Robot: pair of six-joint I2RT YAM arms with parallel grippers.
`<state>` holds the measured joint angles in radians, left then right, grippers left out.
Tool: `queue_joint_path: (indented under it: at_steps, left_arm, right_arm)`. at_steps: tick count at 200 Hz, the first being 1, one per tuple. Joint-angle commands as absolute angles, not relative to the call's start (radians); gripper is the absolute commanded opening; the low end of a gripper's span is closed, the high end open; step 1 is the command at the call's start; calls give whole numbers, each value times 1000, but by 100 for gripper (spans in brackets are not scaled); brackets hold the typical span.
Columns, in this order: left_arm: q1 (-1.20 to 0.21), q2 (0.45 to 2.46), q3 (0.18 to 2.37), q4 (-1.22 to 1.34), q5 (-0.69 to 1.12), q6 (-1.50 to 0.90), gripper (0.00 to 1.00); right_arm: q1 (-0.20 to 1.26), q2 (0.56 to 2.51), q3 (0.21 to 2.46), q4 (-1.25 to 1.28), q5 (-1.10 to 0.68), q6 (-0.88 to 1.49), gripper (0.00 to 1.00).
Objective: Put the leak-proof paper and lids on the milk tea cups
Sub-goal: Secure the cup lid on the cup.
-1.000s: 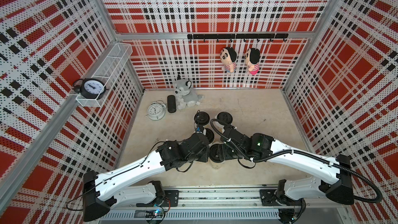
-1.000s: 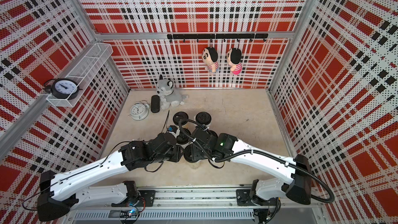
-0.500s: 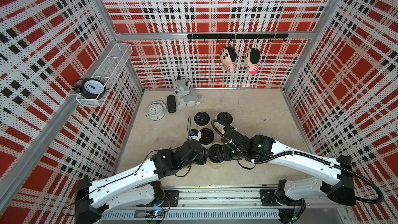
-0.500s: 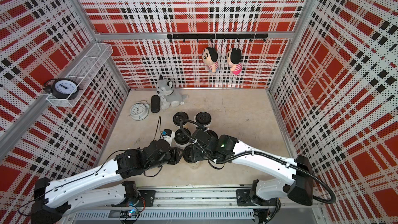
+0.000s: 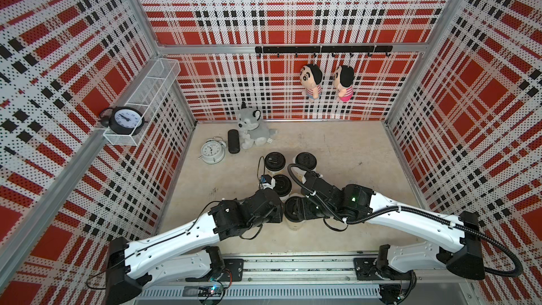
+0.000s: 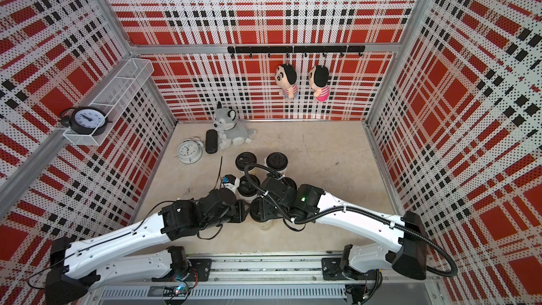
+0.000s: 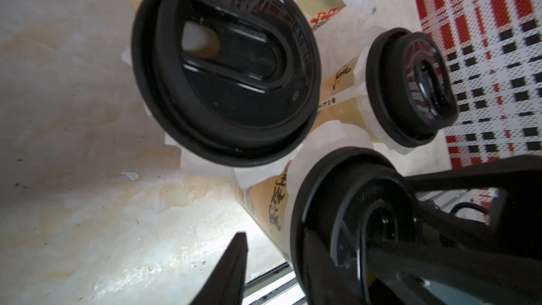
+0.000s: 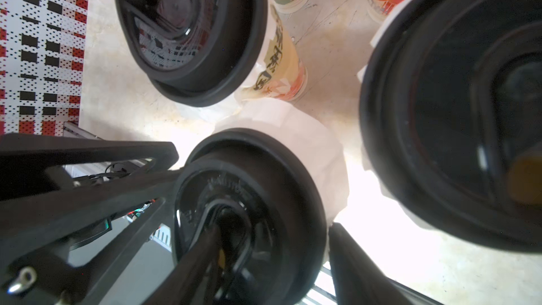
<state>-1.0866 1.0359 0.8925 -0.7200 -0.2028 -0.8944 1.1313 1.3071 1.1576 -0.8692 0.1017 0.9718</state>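
Since a second ago, the left arm has been drawn back toward the rail and brought forward again, so that the left gripper (image 5: 282, 211) is again set at the near side of the cup cluster. The right arm has hardly been shifted.

Tall, tapered white paper milk tea cups (image 8: 281, 63) with orange and yellow prints are grouped upright on the beige tabletop (image 5: 337, 154). Each one in view is capped by a round black plastic lid (image 5: 275, 160). The leak-proof paper (image 8: 308, 142), thin translucent whitish film in round sheets, is seen pinched between lids and cup mouths. Its crinkled rims hang out below the lids as short skirts, and the same is shown in the left wrist view (image 7: 337, 137).

The nearest cup (image 7: 272, 209) stands between the two grippers. The right gripper (image 8: 275, 230) is held partly open at the rim of the nearest cup's lid (image 8: 249, 177). One finger is laid across the lid's top and the other finger (image 8: 360, 265) is set against the outside of the rim.

The left gripper is held partly open at the opposite side of that lid. One finger (image 7: 231, 268) is kept clear of the cup wall, with bare tabletop visible between them. The second finger cannot be told apart from the dark shapes over the lid. Nothing is gripped by the left gripper.
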Motion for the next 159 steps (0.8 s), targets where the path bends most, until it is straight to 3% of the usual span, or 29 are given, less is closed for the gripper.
queue_joint_path:
  at_steps: [1, 66, 159]
  left_arm:
    - [-1095, 1075, 986, -814, -218, -820, 37]
    - [-1097, 1114, 1084, -829, -217, -782, 37]
    - [-1098, 1172, 1011, -765, -149, -747, 36]
  right_arm:
    - [1140, 1347, 1097, -1020, 118, 978, 61]
    - [1140, 1350, 1104, -1015, 124, 985, 61]
    - [1140, 1355, 1119, -1018, 130, 990, 61]
